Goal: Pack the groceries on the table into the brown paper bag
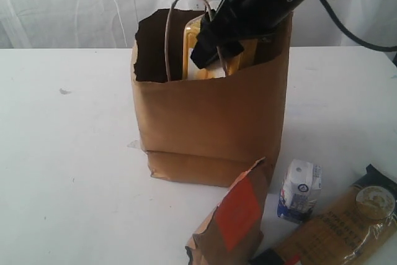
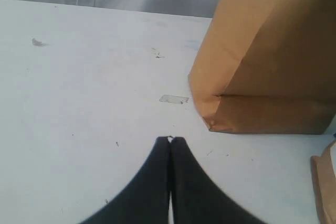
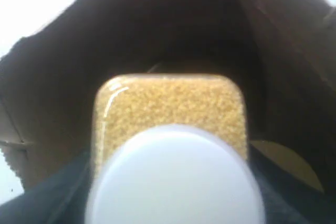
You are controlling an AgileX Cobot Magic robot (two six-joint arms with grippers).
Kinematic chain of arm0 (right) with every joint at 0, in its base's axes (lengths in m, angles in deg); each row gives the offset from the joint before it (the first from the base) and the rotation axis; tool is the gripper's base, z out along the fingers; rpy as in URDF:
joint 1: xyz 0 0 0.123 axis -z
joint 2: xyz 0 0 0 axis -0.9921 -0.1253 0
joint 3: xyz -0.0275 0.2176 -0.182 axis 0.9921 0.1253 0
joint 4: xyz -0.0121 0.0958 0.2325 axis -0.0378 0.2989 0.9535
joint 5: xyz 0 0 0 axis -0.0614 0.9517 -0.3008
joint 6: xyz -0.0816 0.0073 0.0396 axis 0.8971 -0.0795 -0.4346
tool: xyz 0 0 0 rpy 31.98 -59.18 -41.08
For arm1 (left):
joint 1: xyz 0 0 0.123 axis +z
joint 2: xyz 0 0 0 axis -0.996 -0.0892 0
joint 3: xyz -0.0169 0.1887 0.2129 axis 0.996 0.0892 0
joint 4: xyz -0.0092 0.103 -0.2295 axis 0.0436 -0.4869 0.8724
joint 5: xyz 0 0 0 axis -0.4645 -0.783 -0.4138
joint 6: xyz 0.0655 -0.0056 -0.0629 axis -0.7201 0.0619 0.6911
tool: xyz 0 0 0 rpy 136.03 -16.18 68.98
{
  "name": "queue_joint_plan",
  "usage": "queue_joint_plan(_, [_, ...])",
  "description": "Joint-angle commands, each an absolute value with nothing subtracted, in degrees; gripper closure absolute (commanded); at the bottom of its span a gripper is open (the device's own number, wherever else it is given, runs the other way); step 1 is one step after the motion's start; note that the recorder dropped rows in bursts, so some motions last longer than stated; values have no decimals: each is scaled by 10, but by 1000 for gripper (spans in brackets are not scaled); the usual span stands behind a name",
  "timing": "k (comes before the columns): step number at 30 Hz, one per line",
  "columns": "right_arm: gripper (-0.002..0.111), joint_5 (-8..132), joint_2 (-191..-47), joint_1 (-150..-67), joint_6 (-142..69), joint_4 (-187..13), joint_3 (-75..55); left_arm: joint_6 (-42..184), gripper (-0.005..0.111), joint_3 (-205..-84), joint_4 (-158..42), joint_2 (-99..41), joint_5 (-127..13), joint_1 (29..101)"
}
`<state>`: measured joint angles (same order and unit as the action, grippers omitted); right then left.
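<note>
The yellow white-capped bottle (image 3: 170, 108) is held in the mouth of the brown paper bag (image 1: 211, 122), partly below the ragged rim. It is pinched from both sides by the right gripper (image 1: 214, 46), with the white cap turned toward the wrist. The left gripper (image 2: 169, 141) is pressed together with nothing in it, well above the table (image 1: 68, 153) and to one side of the bag. The bottle looks hard and smooth, so it could slip if it is held too loosely. It seems to be full of small yellow grains, so some weight is likely. The flat sides below the cap look like the best place for a hold, and that is where it seems to be held. The bag is thin paper and will bend or tip if it is pushed. The looped handle (image 1: 169, 29) stands just beside the gripper and could be caught on the way out. The far side wall is close to the arm, while more dark open room is seen on the other side of the bag mouth. On the table near the bag, the brown pouch (image 1: 236, 218), the small white-blue carton (image 1: 301, 190) and the spaghetti packet (image 1: 341, 228) are not yet packed.
</note>
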<state>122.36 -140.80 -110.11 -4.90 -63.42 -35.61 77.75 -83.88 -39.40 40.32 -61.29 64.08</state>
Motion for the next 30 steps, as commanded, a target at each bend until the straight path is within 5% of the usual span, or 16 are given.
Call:
queue_joint_plan(1, [108,1245,-1399,-1102,-37,-626,-357,778,107,-837,-389,405,-616,643])
queue_joint_plan(16, [108,1193,-1399,-1102,-246,-857,-357,778,107,-837,-389,405,-616,643])
queue_joint_plan(30, [108,1136,-1361,-1102,-244,-839,-357,778,107,-837,-389,405,-616,643])
